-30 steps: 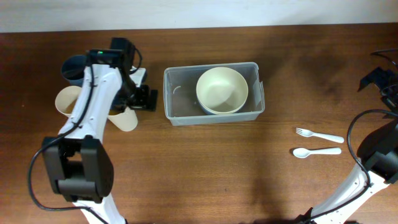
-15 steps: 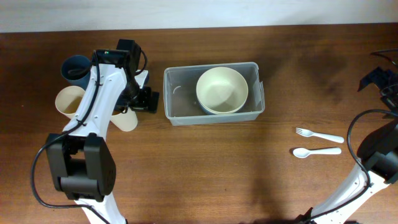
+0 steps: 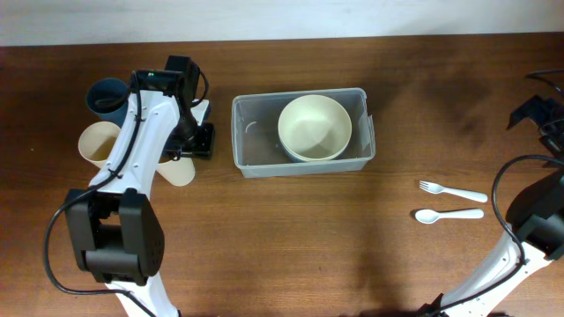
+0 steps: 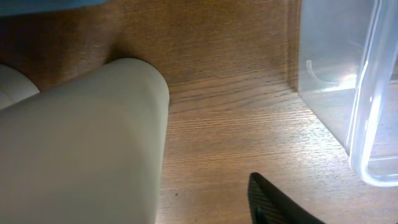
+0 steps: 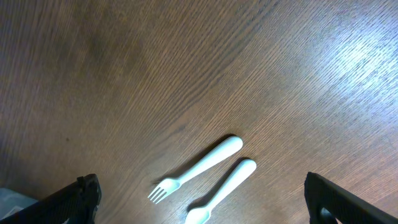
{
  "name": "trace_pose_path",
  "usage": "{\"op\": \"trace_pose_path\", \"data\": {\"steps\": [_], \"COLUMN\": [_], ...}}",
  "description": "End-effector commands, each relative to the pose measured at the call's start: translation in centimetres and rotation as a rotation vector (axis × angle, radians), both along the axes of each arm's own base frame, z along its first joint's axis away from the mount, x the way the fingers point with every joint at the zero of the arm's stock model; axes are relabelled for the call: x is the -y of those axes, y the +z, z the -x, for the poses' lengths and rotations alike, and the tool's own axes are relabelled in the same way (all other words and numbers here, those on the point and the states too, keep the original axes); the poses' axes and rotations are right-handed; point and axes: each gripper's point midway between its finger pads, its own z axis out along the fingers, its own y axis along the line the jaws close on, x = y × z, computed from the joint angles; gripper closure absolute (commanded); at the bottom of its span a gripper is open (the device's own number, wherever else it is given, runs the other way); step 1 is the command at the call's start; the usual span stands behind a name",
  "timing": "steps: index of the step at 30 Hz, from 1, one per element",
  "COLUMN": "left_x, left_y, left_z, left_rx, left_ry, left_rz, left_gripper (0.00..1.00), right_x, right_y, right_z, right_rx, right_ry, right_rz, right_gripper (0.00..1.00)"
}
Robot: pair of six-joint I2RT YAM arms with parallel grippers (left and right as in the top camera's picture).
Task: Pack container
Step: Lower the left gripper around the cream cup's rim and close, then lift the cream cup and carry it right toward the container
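A: Far left first?
B: Dark blue cup (image 3: 104, 95) at the back-left of the worktop (image 3: 291, 255), upright. Just in front of it is a cream cup (image 3: 95, 141), also upright, mouth up.
A: The other cream one?
B: Second cream cup (image 3: 179, 169), just right of that. It stands upright and is partly under the left arm. In the left wrist view its wall fills the left half.
A: Left tool?
B: Left tool (image 3: 201, 141) is raised off the worktop, right by the second cream cup's rim. Only one dark finger (image 4: 273, 202) shows in the wrist view; the tool is about half open and closing, but I cannot tell whether it has the cup.
A: Container?
B: Clear container (image 3: 251, 154) on the worktop, centre-left toward the back, just right of the left tool, long side running left to right. Cream bowl (image 3: 315, 128) inside it, in the right part, mouth up.
A: Right side?
B: White fork (image 3: 452, 191) and white spoon (image 3: 448, 214) flat on the worktop, well apart from the container. They lie side by side, not touching, heads to the left, fork behind the spoon.
A: Right tool?
B: Right tool (image 5: 199, 180) at the far right, raised off the worktop, fingers spread wide, gripping nothing. Its camera looks down on the fork and spoon.
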Motion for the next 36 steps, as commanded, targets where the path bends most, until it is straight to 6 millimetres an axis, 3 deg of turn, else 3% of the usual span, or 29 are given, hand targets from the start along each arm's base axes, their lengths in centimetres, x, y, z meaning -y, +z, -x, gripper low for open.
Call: {"op": "trace_pose_path", "data": {"steps": [1,4,10,14,20,28,36], "left_x": [-0.2,-0.2,-0.2,-0.2,-0.2,-0.2,-0.2], "left_y": [-0.3,-0.3,0.1,0.6,0.8,0.8,0.9], "left_z": [0.1,0.1,0.0,-0.1,-0.3,0.0,0.2], "left_rx": [-0.010,-0.009,-0.007,-0.001,0.005,-0.008,-0.013], "left_ry": [0.005,0.005,0.005,0.005,0.005,0.005,0.006], "left_rz": [-0.004,-0.004,-0.004,-0.004,-0.003,-0.004,-0.005], "left_gripper": [0.50,0.58,0.59,0.71,0.75,0.98,0.98], "right_x": [-0.2,-0.2,-0.2,-0.2,-0.2,-0.2,-0.2], "right_y": [1.3,1.3,1.3,1.3,1.3,1.4,1.3], "right_z": [0.1,0.1,0.1,0.1,0.1,0.1,0.1], "right_rx": [0.023,0.023,0.023,0.023,0.023,0.024,0.023], "right_ry": [-0.009,-0.009,-0.009,-0.009,-0.010,-0.010,-0.010], "right_rz": [0.018,0.018,0.018,0.018,0.018,0.019,0.018], "right_gripper": [0.01,0.01,0.01,0.01,0.01,0.01,0.01]}}
